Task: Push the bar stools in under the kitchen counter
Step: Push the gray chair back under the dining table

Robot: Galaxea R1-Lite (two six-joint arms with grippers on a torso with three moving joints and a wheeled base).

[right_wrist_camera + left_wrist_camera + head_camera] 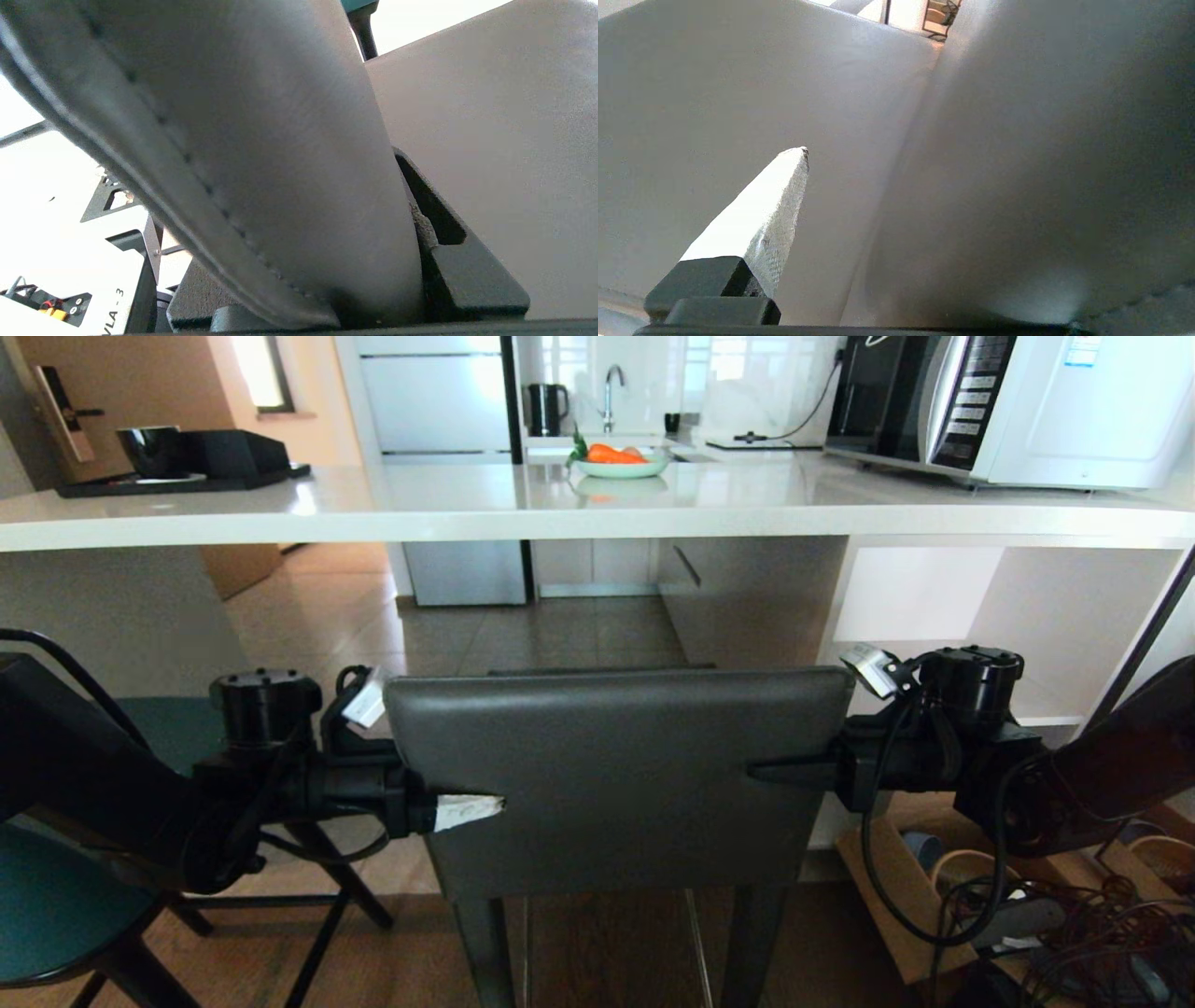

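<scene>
The dark grey bar stool [616, 775] stands straight in front of me, its rectangular back facing me just short of the kitchen counter [467, 509]. My left gripper [467, 807] straddles the back's left edge, its white-taped finger [775, 210] lying along the near face; the jaws stand wide and the far finger is hidden. My right gripper [775, 770] takes the right edge, where the padded back [280, 163] fills the gap and a black finger [434, 233] rests against the leather. The teal bar stool [56, 905] stands at the lower left behind my left arm.
On the counter are a bowl of carrots [621, 462], a microwave [1027, 411] and a black tray with a cup [177, 462]. White open shelves [1008, 616] sit under the counter's right end. Cables and baskets [1027, 915] lie on the floor at the right.
</scene>
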